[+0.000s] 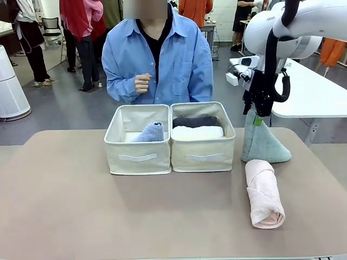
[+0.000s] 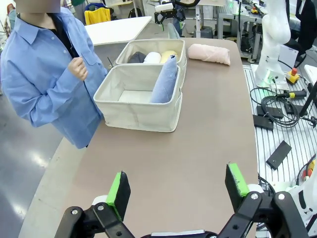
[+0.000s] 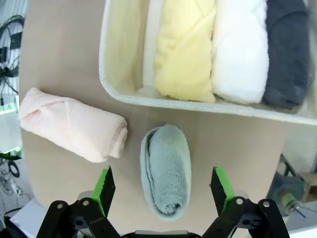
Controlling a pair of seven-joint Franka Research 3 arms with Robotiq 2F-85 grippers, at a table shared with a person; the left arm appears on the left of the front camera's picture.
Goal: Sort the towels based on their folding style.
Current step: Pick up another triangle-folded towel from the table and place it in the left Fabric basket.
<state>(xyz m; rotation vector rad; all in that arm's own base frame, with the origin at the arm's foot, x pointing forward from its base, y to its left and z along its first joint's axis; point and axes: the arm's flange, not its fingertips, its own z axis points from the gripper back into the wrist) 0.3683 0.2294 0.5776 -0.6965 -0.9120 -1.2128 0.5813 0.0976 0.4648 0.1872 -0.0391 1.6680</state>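
Right claw poised directly above the grey-green cone towel, jaws spread wide and holding nothing. The cone stands upright on the desk just beside the box of rolls, on the side away from the person's neighbouring box. The box of rolls holds the pale yellow, white and dark grey rolls. The box on its other side holds the lavender-blue cone. The pink roll lies on the desk near the box of rolls, on the robot's side of the grey-green cone and apart from it. Left claw hangs open and empty over bare desk, well apart from the box of rolls. The step in hand appears to be the grasp of the grey-green cone. The wrist view places one finger on each side of its narrow width, so a straight descent should suffice. The grip is best taken below the tip, where the terry is thicker, and closed gently so the fold keeps its shape. The lift should clear the rim of the box of rolls before the cone travels across it to join the lavender-blue one.
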